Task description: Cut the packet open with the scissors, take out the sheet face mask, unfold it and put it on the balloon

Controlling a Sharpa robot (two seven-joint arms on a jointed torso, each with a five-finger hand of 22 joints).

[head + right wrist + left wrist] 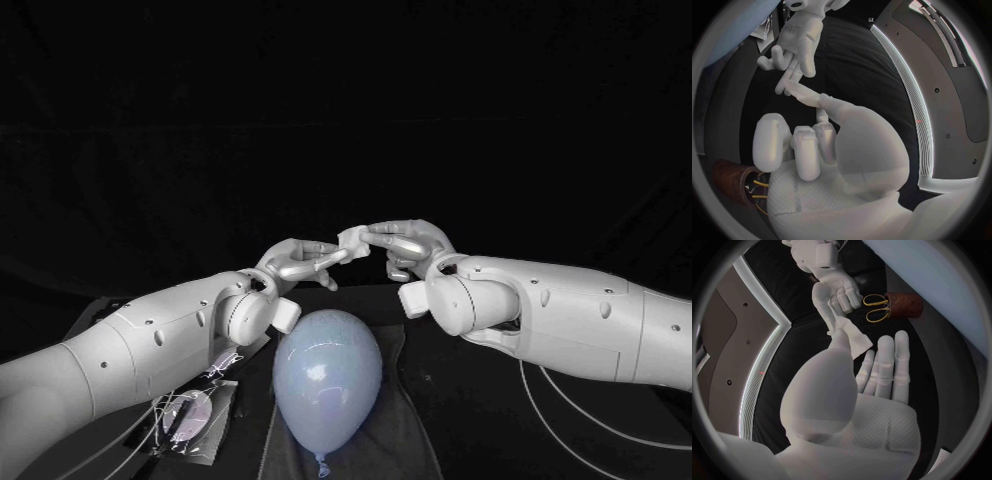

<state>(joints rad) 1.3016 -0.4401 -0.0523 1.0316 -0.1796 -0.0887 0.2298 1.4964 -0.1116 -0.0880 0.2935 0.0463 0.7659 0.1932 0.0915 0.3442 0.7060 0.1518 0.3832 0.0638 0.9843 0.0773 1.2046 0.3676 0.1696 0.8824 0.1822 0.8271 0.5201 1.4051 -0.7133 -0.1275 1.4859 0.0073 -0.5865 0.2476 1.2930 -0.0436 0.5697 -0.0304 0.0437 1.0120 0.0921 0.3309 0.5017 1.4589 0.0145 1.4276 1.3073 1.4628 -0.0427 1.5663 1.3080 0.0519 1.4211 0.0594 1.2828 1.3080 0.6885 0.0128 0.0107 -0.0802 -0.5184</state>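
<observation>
A small folded white sheet mask (353,238) is held in the air between my two hands, above the far end of the balloon. My left hand (303,262) is still part open around one side of it, thumb against it (856,342), with the other fingers spread. My right hand (411,245) pinches the opposite edge with its fingertips (832,290). The pale blue balloon (327,375) lies lengthwise on the table below the hands, knot towards me. The opened packet (195,415) lies beside the balloon, under my left arm. Yellow-handled scissors (875,307) stand in a brown holder (904,305).
The brown holder (729,180) with the scissors stands on the table near my right hand. A dark cloth lies under the balloon (404,400). Thin white cables (577,410) run over the table under my right arm.
</observation>
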